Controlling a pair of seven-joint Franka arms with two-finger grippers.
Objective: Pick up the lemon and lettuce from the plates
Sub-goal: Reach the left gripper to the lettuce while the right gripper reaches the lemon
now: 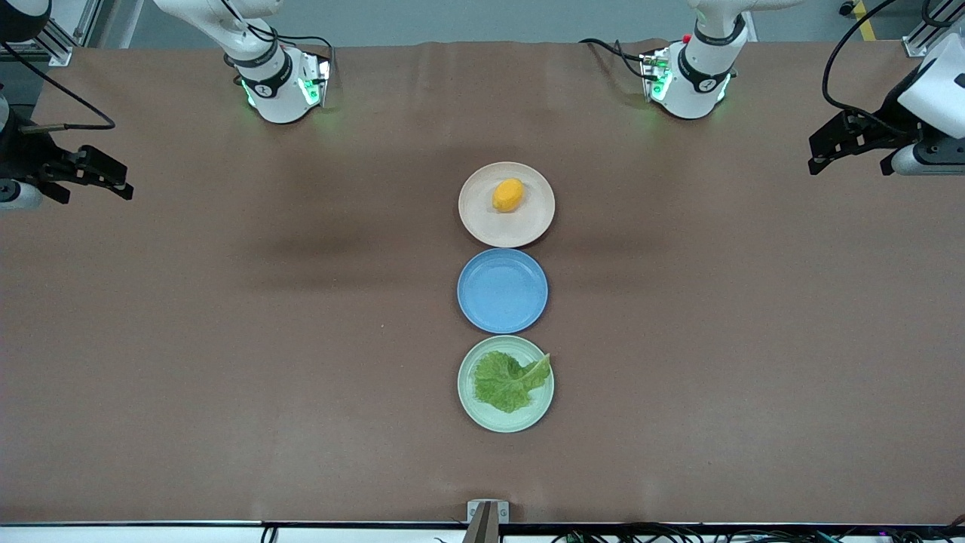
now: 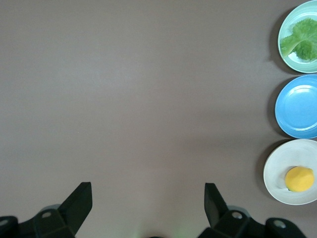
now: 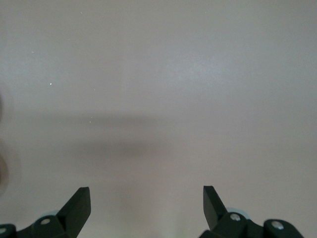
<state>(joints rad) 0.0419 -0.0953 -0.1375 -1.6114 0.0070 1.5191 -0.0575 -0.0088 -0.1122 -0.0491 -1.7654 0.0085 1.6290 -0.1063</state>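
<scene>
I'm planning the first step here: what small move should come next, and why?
Probably bring the left gripper in over the lemon on the beige plate. Both grippers, the right gripper too, are open and empty at the table's ends, and the lettuce lies untouched on the green plate.

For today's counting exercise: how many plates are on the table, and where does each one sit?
3, in one row. The beige-pink plate with the lemon is farthest from the front camera, the blue plate sits in the middle, and the mint green plate with the lettuce is nearest. None appears hidden.
</scene>
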